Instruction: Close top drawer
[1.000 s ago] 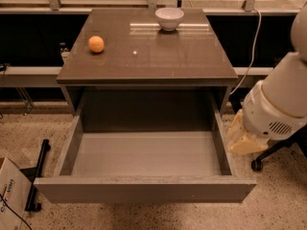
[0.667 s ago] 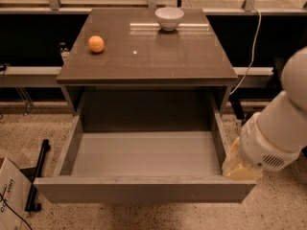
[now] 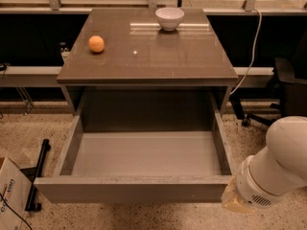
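Note:
The top drawer (image 3: 144,155) of the grey-brown cabinet is pulled far out toward me, and its light grey inside is empty. Its plain front panel (image 3: 129,189) runs across the lower part of the view. My white arm (image 3: 278,164) comes in from the lower right. My gripper (image 3: 233,202) is at the arm's beige tip, right beside the right end of the drawer's front panel and mostly hidden by the arm.
On the cabinet top (image 3: 192,56) sit an orange (image 3: 96,43) at the left and a white bowl (image 3: 170,17) at the back. A cardboard box (image 3: 9,195) and a black bar (image 3: 37,174) lie on the floor at left. An office chair (image 3: 283,90) stands at right.
My arm has moved down and forward, from beside the drawer's right wall to the right end of the front panel. The drawer stays open as before.

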